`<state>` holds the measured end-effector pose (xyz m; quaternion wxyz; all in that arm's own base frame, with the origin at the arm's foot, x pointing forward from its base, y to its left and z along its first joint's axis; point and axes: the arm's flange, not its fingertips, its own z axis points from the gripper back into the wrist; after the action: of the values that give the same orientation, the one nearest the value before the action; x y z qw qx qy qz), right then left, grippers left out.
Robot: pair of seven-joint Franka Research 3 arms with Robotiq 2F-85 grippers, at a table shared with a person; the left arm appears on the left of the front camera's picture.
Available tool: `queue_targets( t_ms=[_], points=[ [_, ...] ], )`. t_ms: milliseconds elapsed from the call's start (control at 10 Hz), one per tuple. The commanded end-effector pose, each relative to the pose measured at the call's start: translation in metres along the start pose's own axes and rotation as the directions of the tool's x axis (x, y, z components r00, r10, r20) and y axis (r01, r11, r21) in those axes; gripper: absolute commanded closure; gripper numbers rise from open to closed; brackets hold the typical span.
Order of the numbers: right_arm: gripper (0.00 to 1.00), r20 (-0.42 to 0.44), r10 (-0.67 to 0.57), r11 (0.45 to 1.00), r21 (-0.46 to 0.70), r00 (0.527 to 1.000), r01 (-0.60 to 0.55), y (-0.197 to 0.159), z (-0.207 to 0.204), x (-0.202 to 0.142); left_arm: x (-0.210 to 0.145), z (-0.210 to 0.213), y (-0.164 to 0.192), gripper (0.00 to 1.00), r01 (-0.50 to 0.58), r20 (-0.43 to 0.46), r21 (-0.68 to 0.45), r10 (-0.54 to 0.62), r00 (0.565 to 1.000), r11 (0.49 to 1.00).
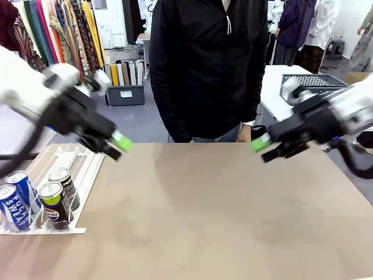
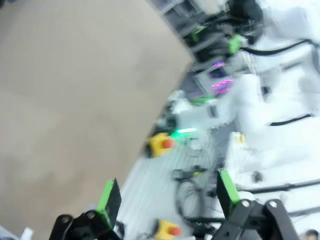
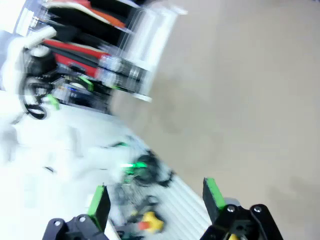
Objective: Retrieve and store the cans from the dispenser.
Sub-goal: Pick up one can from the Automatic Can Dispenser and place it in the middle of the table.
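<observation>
Several cans stand at the low end of the white dispenser (image 1: 76,166) at the front left. Two are blue cans (image 1: 16,205) with white lettering. Two are black cans (image 1: 55,202), one with a green logo. Above the dispenser's upper end hangs my left gripper (image 1: 118,147), open and blurred, with nothing between its fingers. In the left wrist view the left gripper (image 2: 167,195) is open over the table's edge and the floor. My right gripper (image 1: 263,149) hovers open above the table's far right. The right wrist view also shows my right gripper (image 3: 156,197) open and empty.
A person in a black jacket (image 1: 204,70) stands at the far side of the tan table (image 1: 221,216). A grey lattice basket (image 1: 312,84) sits on a white table at the back right. Clothes racks and a bin stand behind on the left.
</observation>
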<state>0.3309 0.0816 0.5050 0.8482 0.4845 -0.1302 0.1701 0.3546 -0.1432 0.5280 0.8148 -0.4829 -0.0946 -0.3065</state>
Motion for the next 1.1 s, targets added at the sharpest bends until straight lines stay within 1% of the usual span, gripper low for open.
queue_targets(
  t_ms=[0,100,200,300,400,500,600,700,800,900,1000],
  points=[
    [0.0,0.167,-0.102,0.986,0.15,0.981,0.077,-0.016,0.064,-0.034,-0.025,0.084,0.014,0.0,-0.187,0.13,-0.206,0.216,0.968,0.961],
    [0.0,0.255,-0.158,0.977,0.178,0.954,0.114,-0.028,0.104,-0.052,-0.045,0.133,0.018,0.0,-0.2,0.223,-0.2,0.243,0.944,0.959],
    [0.0,0.317,-0.214,0.968,0.196,0.924,0.157,-0.043,0.14,-0.073,-0.07,0.174,0.028,0.0,-0.211,0.307,-0.21,0.269,0.913,0.955],
    [0.0,0.375,-0.278,0.953,0.222,0.884,0.206,-0.058,0.168,-0.096,-0.104,0.214,0.042,0.0,-0.258,0.404,-0.245,0.341,0.849,0.934],
    [0.0,0.42,-0.33,0.939,0.24,0.846,0.247,-0.071,0.188,-0.115,-0.14,0.239,0.056,0.0,-0.278,0.484,-0.27,0.379,0.789,0.922],
    [0.0,0.457,-0.374,0.923,0.265,0.807,0.279,-0.085,0.203,-0.133,-0.18,0.26,0.068,0.0,-0.275,0.56,-0.311,0.41,0.721,0.91],
    [0.0,0.498,-0.424,0.903,0.3,0.757,0.308,-0.099,0.212,-0.148,-0.214,0.27,0.077,0.0,-0.276,0.623,-0.336,0.433,0.652,0.9],
    [0.0,0.506,-0.449,0.89,0.322,0.736,0.322,-0.107,0.216,-0.158,-0.246,0.275,0.078,0.0,-0.305,0.665,-0.346,0.461,0.588,0.887],
    [0.0,0.511,-0.463,0.884,0.324,0.725,0.337,-0.113,0.216,-0.155,-0.255,0.274,0.078,0.0,-0.324,0.684,-0.345,0.472,0.556,0.881],
    [0.0,0.508,-0.475,0.879,0.308,0.718,0.364,-0.116,0.211,-0.149,-0.251,0.273,0.074,0.0,-0.348,0.688,-0.326,0.474,0.55,0.879],
    [0.0,0.507,-0.481,0.876,0.318,0.715,0.364,-0.117,0.248,-0.153,-0.237,0.269,0.071,0.0,-0.422,0.729,-0.223,0.437,0.526,0.879]
  ],
)
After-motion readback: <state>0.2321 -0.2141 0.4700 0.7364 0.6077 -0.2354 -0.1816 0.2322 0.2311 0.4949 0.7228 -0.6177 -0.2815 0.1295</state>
